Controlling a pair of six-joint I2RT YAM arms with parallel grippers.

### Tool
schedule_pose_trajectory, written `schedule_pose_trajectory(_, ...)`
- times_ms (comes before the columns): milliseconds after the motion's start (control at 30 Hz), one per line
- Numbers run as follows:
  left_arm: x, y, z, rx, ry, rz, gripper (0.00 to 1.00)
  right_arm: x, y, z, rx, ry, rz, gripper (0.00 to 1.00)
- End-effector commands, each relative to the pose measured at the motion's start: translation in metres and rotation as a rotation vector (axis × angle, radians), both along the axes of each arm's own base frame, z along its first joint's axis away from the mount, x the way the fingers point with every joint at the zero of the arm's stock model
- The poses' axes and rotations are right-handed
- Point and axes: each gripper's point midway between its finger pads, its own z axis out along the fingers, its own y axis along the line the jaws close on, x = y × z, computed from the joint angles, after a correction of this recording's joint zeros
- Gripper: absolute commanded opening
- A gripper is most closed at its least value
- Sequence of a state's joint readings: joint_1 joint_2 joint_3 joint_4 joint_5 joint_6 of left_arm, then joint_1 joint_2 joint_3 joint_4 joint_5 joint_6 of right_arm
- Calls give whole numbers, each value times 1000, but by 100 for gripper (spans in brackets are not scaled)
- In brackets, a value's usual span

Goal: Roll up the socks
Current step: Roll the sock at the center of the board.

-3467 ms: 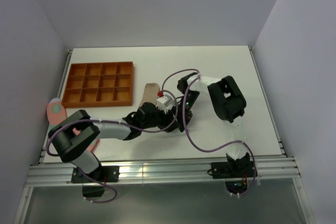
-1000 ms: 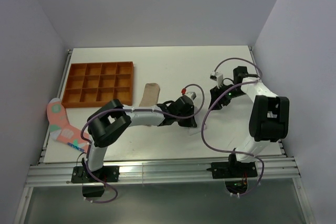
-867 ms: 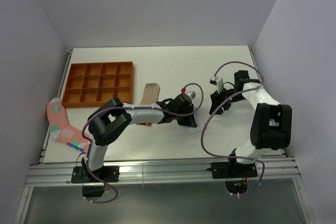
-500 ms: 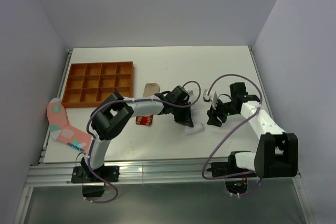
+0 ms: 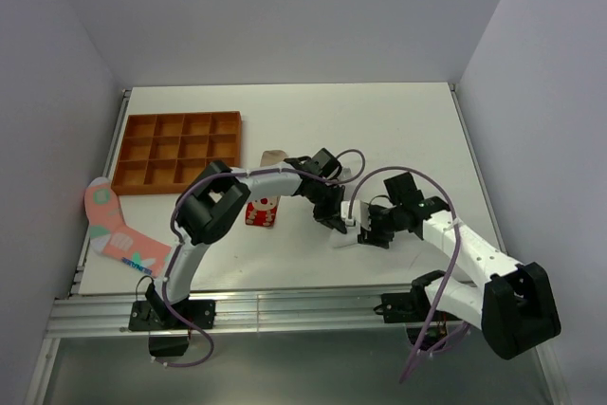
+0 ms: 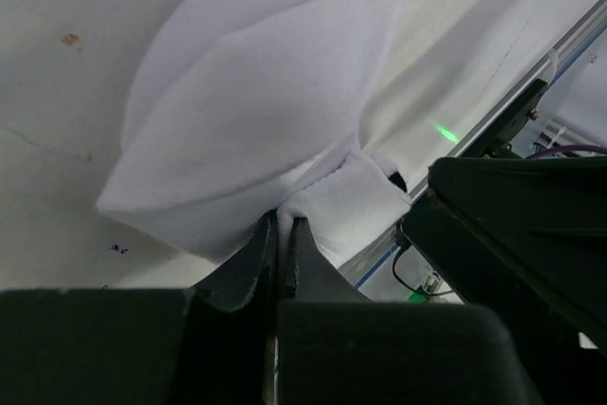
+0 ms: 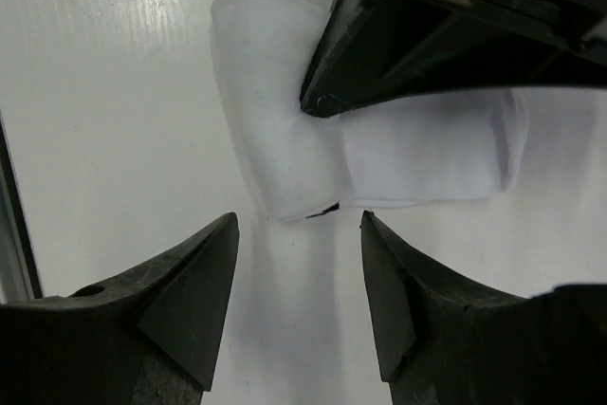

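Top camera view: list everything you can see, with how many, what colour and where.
tray: one, orange-brown, twelve compartments, far left of the table
beige sock: one, beige, just right of the tray, partly hidden by the left arm
red sock: one, red with white spots, lying flat, near side of the beige sock
white sock: one, white, partly folded, middle of the table towards the near edge
pink sock: one, pink with green patches, at the table's left edge
table: one, white
left gripper: one, black, shut on the white sock
right gripper: one, black, open, just right of the white sock
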State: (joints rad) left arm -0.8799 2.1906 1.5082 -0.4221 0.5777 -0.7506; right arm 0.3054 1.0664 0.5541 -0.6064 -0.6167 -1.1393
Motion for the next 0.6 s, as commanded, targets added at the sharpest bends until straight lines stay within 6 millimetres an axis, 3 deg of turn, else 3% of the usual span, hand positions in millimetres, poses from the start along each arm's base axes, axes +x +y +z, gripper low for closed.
schedule_pose_trajectory(0, -44, 77, -80, 372, 127, -70, 0, 13, 2, 1, -59, -118, 32, 61)
schedule_pose_trajectory(367, -44, 76, -85, 363, 149, -72, 0, -4, 26, -4, -104, -156, 146, 60)
schedule_pose_trajectory(567, -39, 75, -83, 363, 139, -69, 0, -12, 28, -13, -138, -137, 173, 59)
